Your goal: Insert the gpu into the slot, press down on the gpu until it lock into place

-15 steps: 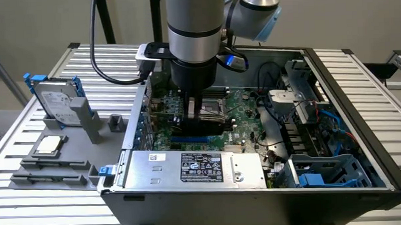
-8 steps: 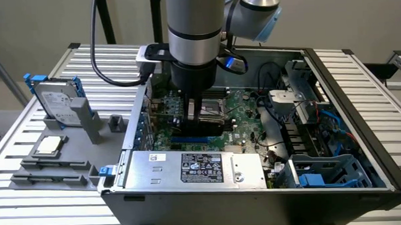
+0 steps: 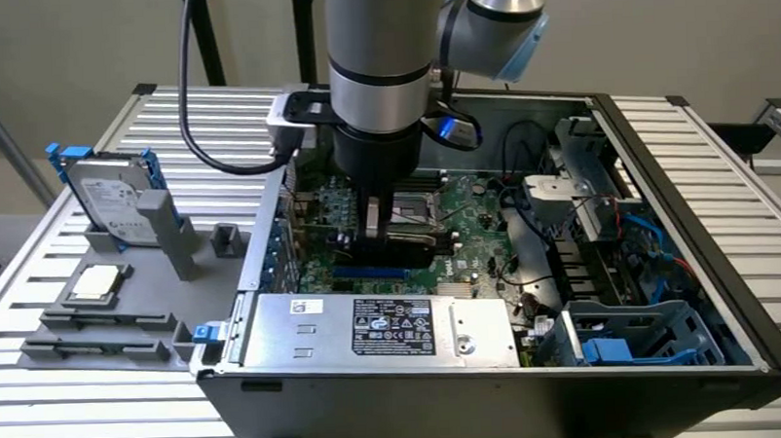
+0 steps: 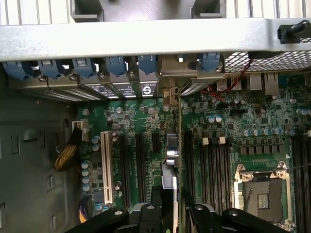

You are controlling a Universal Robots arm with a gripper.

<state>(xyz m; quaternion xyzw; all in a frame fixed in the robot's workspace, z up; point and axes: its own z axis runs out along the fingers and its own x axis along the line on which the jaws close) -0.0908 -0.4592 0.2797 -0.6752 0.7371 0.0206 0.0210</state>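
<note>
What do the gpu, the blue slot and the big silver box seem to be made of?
The gpu: probably a fibreglass circuit board under a glossy black face, which catches light. The slot: likely moulded plastic, judging by its even bright-blue colour. The silver box: apparently sheet metal, with a dull grey sheen.

The gpu (image 3: 411, 246) is faced in glossy black. The slot (image 3: 370, 274) is moulded in bright-blue plastic. The power supply (image 3: 479, 325) is cased in bare silvery sheet metal, and a printed label (image 3: 391, 326) is stuck on it. The table (image 3: 740, 168) is built of ribbed, matt metal slats.
</note>
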